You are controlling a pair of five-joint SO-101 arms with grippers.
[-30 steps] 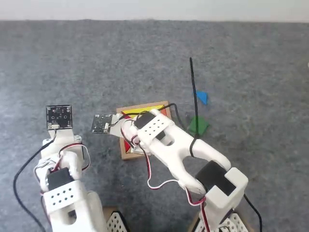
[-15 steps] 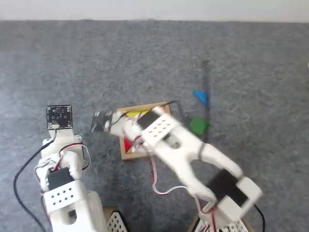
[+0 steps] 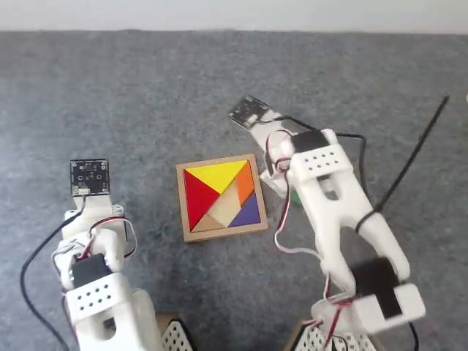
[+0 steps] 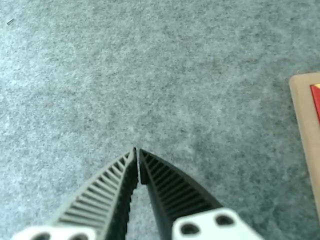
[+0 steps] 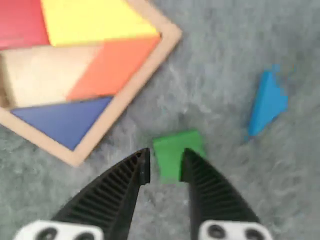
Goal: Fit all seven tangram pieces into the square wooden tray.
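The tray [image 3: 183, 201] holds red, yellow, orange and purple pieces [image 3: 216, 175]; the right wrist view shows the right pincer [image 5: 165, 167] spread, flanking the green square [image 5: 176, 149]; the left pincer [image 4: 137, 152] is pressed together.

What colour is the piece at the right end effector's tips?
Green: the small green square piece, clearest in the right wrist view.

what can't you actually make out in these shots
- Green piece, right wrist view: blurred; its near end lies between the jaws of the right gripper, so contact is unclear.
- Same piece, high view: the right arm covers most of it.
- Tray, left wrist view: mostly cut off by the picture's edge.
- Pale patch in the tray, high view: bare floor or unpainted piece, too small to tell.
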